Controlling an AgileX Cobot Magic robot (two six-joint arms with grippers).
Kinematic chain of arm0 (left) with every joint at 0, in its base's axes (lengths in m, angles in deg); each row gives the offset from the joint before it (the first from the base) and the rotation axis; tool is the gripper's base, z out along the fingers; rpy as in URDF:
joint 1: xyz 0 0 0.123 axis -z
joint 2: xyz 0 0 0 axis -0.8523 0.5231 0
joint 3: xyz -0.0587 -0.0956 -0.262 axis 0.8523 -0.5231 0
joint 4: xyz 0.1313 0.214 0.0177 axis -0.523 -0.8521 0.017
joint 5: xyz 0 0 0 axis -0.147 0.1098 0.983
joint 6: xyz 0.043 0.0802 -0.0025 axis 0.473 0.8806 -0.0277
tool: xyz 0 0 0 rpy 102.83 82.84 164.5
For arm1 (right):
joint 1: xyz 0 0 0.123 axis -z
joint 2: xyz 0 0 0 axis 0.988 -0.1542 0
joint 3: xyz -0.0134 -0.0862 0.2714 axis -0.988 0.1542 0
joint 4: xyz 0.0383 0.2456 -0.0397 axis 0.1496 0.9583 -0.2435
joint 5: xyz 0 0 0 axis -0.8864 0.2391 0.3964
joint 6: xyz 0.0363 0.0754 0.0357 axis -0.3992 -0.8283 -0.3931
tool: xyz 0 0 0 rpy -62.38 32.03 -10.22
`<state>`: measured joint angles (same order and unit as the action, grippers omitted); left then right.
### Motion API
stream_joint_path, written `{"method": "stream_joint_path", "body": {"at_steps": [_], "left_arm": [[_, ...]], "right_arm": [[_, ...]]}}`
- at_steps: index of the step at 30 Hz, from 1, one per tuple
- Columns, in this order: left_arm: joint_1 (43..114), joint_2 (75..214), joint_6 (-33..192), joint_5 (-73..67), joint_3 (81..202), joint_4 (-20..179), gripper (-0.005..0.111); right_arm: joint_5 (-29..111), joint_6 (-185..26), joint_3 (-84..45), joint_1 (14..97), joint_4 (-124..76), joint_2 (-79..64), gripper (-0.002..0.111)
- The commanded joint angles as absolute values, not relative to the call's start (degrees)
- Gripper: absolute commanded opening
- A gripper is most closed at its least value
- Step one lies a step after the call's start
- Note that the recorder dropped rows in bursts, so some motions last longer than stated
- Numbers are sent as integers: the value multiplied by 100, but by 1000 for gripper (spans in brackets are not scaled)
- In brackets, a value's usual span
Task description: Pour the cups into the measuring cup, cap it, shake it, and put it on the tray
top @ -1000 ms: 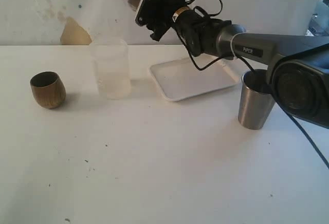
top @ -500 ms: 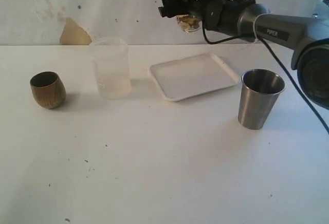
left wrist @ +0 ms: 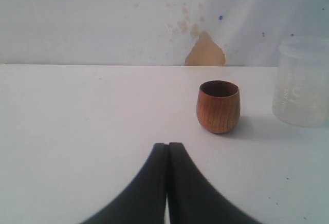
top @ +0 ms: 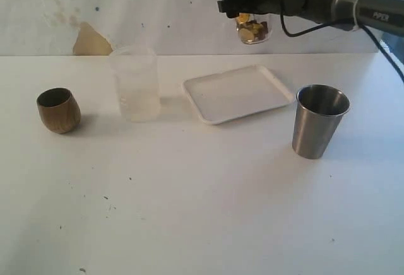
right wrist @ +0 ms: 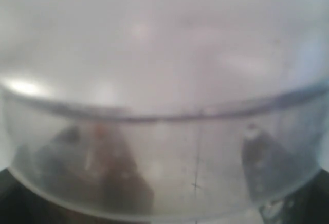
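Observation:
My right gripper (top: 251, 5) is shut on the clear measuring cup (top: 252, 30), holding it in the air above the far edge of the white tray (top: 238, 93). Brown and yellow bits lie in the cup's bottom. In the right wrist view the measuring cup (right wrist: 164, 142) fills the picture, with dark fingers blurred behind its wall. The wooden cup (top: 59, 110) stands at the left, the steel tumbler (top: 319, 121) at the right. My left gripper (left wrist: 168, 148) is shut on nothing, well above the table and short of the wooden cup (left wrist: 218, 106).
A wider frosted cup (top: 136, 82) stands between the wooden cup and the tray, and it shows as the frosted cup (left wrist: 303, 82) in the left wrist view. A stained wall runs behind the white table (top: 202, 212).
The right arm has swung to the right with the measuring cup, from nearer the frosted cup to above the tray's far edge. The left gripper and the things on the table have not moved.

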<state>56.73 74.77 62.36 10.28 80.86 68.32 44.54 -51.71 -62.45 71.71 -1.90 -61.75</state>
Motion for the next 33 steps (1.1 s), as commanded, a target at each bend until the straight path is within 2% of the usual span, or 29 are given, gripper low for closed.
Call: {"method": "stream_joint_path", "body": {"at_steps": [1,15,21,30,33], "left_arm": [[5683,7461,6230,1002,8058,6831,0],[5683,7461,6230,1002,8058,6831,0],[5683,7461,6230,1002,8058,6831,0],[5683,7461,6230,1002,8058,6831,0],[5683,7461,6230,1002,8058,6831,0]], "right_arm": [[4073,-5356,-5790,7214,43,-5740,0],[3931,-6643,-4971,6774,154,-5027,0],[3072,-7160,-4232,6578,154,-4766,0],[2009,-7193,-2303,6333,-1294,-3947,0],[1547,-8166,-1775,6333,-2413,-3730,0]]}}
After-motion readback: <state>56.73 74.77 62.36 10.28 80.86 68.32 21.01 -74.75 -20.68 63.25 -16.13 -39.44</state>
